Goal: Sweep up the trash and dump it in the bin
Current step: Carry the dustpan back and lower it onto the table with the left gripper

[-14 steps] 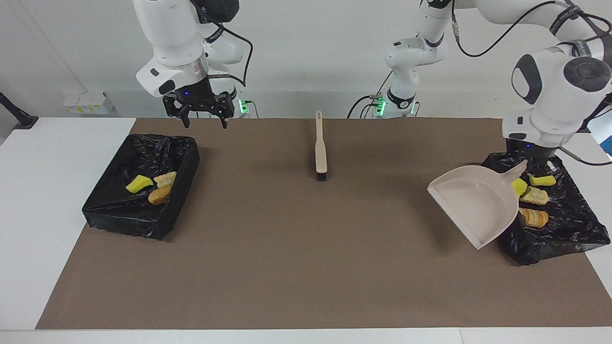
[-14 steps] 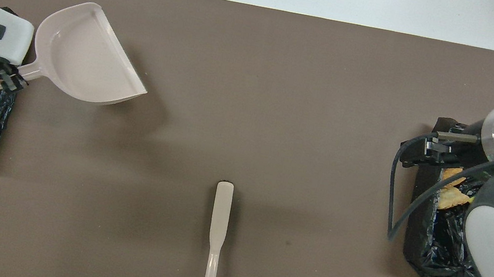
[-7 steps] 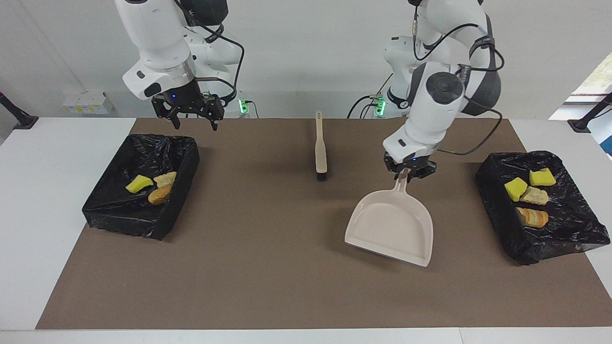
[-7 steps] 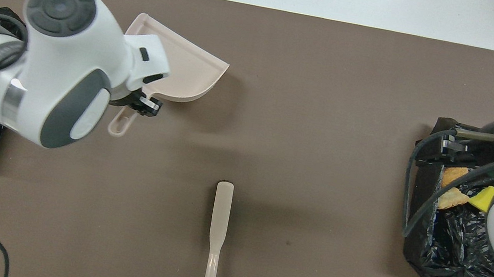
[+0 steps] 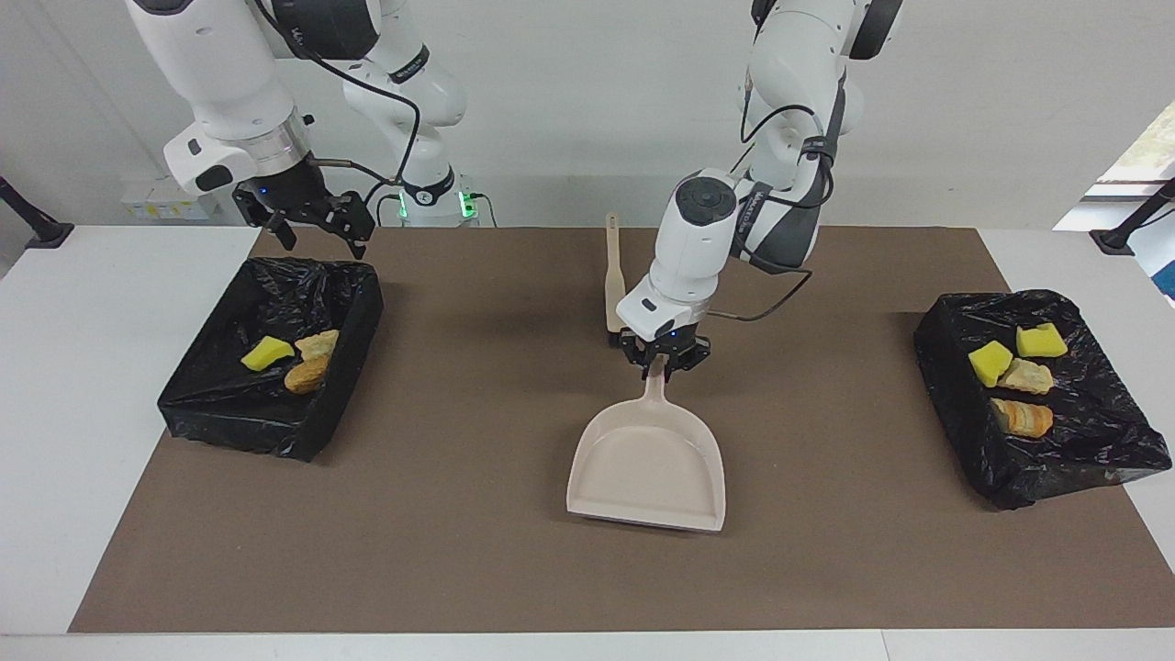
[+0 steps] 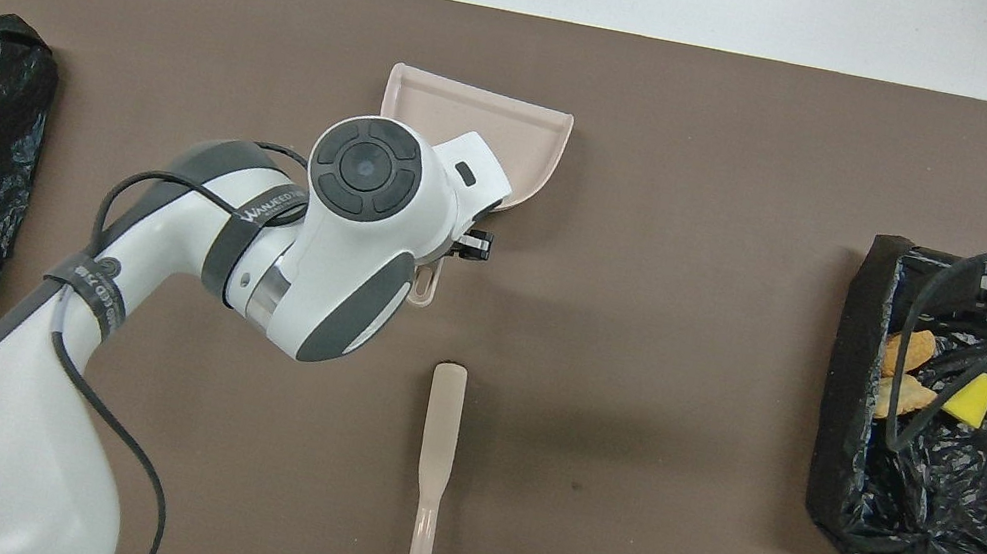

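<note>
The left gripper (image 5: 665, 363) is clenched on the handle of a pale pink dustpan (image 5: 648, 468), at the middle of the brown mat (image 5: 514, 569). From the claw the pan runs straight away from the robots, handle toward them and its open lip pointing away; it looks empty and is held in the air above the mat. The left arm reaches in from its base and bends sharply down, so the wrist points almost straight at the table.

Just beside that gripper and nearer to the robots lies the brush (image 6: 434, 470), untouched, its long axis in line with the dustpan's handle and its bristle end toward the pan. The left gripper is much nearer to it.

The trash is off the mat already: four lumps (image 5: 1014, 376) sit in the black-lined bin (image 5: 1056, 459) at the left arm's end, three lumps (image 5: 292, 358) in the second bin (image 5: 266, 422) at the right arm's end.

The right gripper (image 5: 312, 234) hangs released over the far side of that second bin, waiting.
</note>
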`<action>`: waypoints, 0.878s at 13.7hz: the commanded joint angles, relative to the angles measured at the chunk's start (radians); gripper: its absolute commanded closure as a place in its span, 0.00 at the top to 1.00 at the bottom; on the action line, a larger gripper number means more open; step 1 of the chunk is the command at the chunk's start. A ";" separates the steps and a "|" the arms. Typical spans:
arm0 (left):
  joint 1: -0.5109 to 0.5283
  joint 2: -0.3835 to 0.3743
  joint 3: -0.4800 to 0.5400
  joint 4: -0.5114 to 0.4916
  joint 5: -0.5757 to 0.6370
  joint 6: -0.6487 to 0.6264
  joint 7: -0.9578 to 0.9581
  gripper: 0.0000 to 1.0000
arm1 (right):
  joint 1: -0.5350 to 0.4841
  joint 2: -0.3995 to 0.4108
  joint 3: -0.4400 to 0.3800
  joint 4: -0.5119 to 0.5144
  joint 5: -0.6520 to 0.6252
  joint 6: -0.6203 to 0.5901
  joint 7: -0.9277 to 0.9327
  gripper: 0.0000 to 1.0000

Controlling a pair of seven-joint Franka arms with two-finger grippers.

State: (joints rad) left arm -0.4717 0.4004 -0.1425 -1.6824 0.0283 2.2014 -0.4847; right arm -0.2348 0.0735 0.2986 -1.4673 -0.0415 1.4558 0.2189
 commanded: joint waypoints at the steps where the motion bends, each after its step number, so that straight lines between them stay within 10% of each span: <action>1: -0.054 0.040 0.021 -0.009 -0.013 0.053 -0.096 0.00 | -0.012 -0.009 0.010 -0.010 0.003 -0.008 -0.030 1.00; 2: -0.054 0.038 0.021 -0.008 -0.013 0.037 -0.116 0.00 | -0.012 -0.009 0.010 -0.010 0.003 -0.008 -0.029 1.00; 4: -0.019 0.008 0.021 -0.006 -0.019 0.018 -0.120 0.99 | -0.012 -0.009 0.010 -0.010 0.003 -0.008 -0.029 1.00; 12: 0.166 -0.132 0.032 0.020 -0.019 -0.184 0.028 1.00 | -0.012 -0.008 0.010 -0.010 0.003 -0.008 -0.029 1.00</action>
State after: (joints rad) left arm -0.3721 0.3037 -0.1044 -1.6614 0.0262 2.0674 -0.5434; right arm -0.2343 0.0735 0.3012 -1.4675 -0.0415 1.4558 0.2189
